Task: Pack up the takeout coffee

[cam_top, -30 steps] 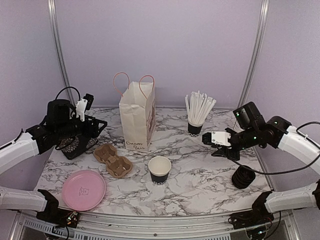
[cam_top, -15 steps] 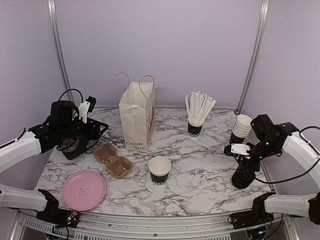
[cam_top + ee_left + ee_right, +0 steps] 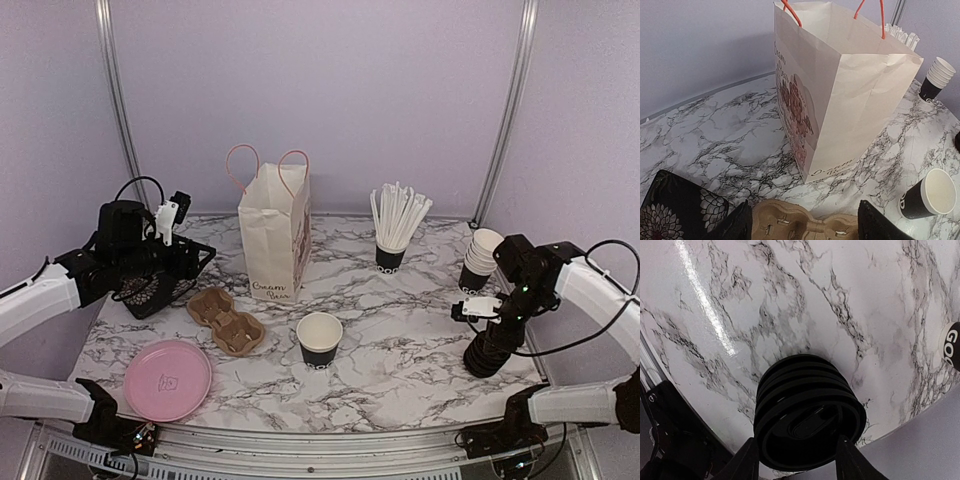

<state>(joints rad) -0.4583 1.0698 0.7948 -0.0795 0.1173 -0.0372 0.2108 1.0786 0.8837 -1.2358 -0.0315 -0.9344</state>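
The takeout coffee (image 3: 319, 340) is a small black paper cup with white lettering, standing uncovered at the table's centre front, cream inside showing; the left wrist view has it at lower right (image 3: 927, 195). A stack of round black lids (image 3: 487, 355) sits at the right front edge. My right gripper (image 3: 497, 335) points down on that stack; in the right wrist view its jaws (image 3: 796, 442) are open, one finger on each side of the top lid (image 3: 807, 410). My left gripper (image 3: 195, 255) hovers open over the cardboard cup carrier (image 3: 805, 225), holding nothing.
A cream paper bag (image 3: 275, 235) with pink handles stands open behind the carrier (image 3: 226, 320). A pink plate (image 3: 167, 379) lies front left, a black floral item (image 3: 150, 290) under the left arm. A cup of white straws (image 3: 390, 250) and nested cups (image 3: 480, 258) stand at back right.
My right arm has swung back to the right and dropped onto the lid stack, its jaws spreading wider. The left arm has barely moved.
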